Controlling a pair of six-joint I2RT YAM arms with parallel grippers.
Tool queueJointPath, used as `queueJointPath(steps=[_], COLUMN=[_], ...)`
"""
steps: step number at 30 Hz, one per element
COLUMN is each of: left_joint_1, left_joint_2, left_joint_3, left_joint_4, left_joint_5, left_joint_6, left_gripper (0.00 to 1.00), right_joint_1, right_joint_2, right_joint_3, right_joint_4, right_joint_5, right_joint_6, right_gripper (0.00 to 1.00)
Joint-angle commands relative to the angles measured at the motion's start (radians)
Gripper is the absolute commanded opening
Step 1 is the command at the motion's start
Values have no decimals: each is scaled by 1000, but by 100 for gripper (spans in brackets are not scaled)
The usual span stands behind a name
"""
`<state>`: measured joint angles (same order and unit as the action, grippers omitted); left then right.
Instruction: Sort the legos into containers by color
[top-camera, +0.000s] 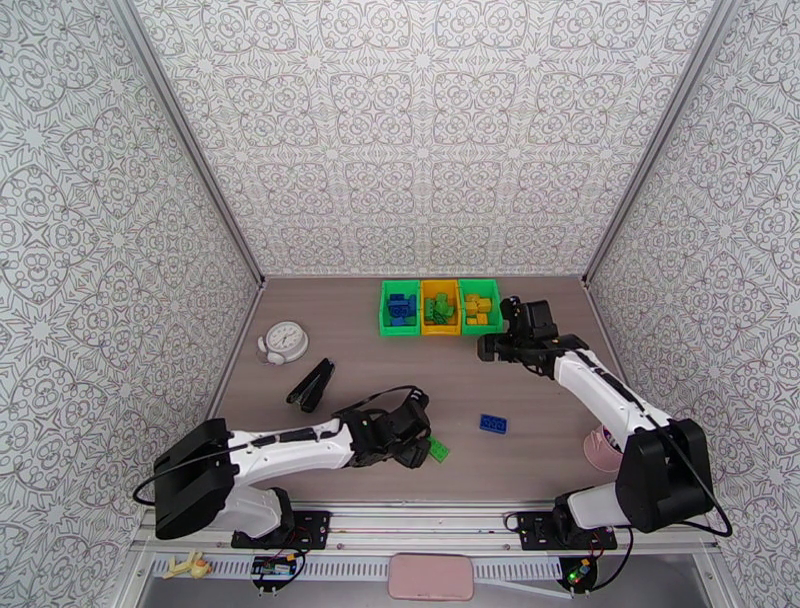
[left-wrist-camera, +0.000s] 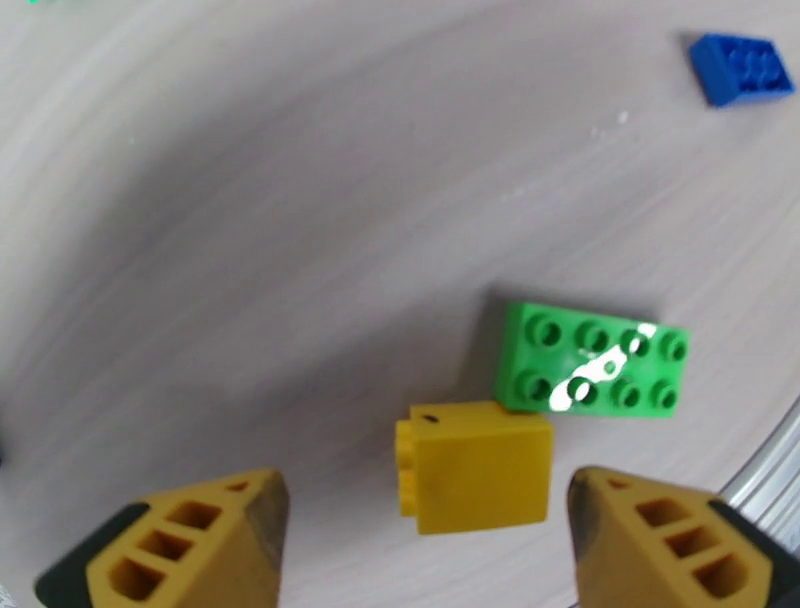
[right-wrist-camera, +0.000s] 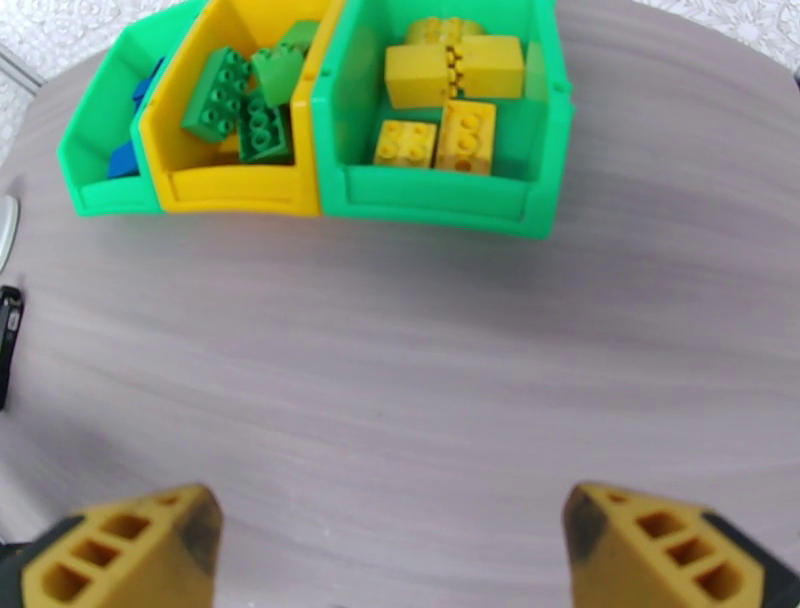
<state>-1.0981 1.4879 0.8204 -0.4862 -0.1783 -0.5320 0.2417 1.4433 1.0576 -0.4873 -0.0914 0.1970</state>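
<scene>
Our left hand (left-wrist-camera: 428, 500), wide open and empty, straddles a yellow brick (left-wrist-camera: 480, 465) touching a green brick (left-wrist-camera: 590, 360); we'd close on yellow alone. Our right hand (right-wrist-camera: 390, 520) gapes empty.

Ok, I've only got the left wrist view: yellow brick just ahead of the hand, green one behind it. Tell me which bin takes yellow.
Observer: The green bin on the right holds the yellow bricks.
Operator: Now tell me where green goes.
Observer: The yellow bin in the middle holds the green bricks.
Operator: Report the right hand.
Observer: The right hand is open with nothing between its fingers, on the near side of those two bins.
</scene>
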Motion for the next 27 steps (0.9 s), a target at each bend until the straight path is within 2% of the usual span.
queueJointPath(steps=[1, 6, 10, 20, 24, 27], left_joint_1=[3, 16, 28, 47, 47, 48], left_joint_2=[31, 68, 86, 125, 116, 77], left_joint_3=[43, 45, 30, 23, 25, 1], left_joint_4=[-36, -32, 10, 43, 37, 50], left_joint_5=[51, 63, 77, 50, 39, 16], left_joint_6=[-5, -11, -22, -39, -48, -79], left_gripper=[73, 70, 61, 51, 39, 38], right_joint_1=[-4, -4, -4, -3, -4, -4], right_joint_2=[-29, -39, -54, -82, -97, -104], right_joint_3=[-16, -36, -64, -85, -94, -107], right_joint_4=[14, 13, 26, 12, 3, 1], right_joint_5=[-6, -4, -9, -16, -10, -15], right_joint_6=[14, 19, 37, 41, 38, 40], right_gripper=[94, 94, 94, 92, 92, 92])
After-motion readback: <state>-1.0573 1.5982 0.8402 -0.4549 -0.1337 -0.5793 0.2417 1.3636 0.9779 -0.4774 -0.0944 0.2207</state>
